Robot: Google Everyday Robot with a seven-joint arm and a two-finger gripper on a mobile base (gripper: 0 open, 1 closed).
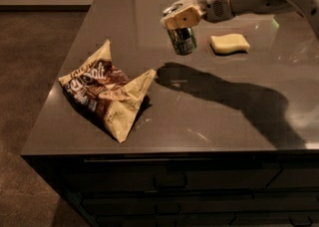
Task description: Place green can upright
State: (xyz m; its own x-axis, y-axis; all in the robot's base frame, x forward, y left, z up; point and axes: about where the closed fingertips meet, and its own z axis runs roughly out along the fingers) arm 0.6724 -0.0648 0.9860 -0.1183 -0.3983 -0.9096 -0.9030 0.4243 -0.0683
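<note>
The single camera looks down at a slant from above the near edge of the table (114, 32), fairly close, facing its far edge; the right edge is cut off. The gripper (180, 22), clasping the green can (182, 42), hangs toward the far edge.

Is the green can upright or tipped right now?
Nearly upright, but airborne: the green can hangs below the gripper, which grips its top end above the table.

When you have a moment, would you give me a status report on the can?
Gripper over the table's far half, shut on green can. Can near upright, held off the table. Sponge beside it, snack bag nearer; neither beneath.
</note>
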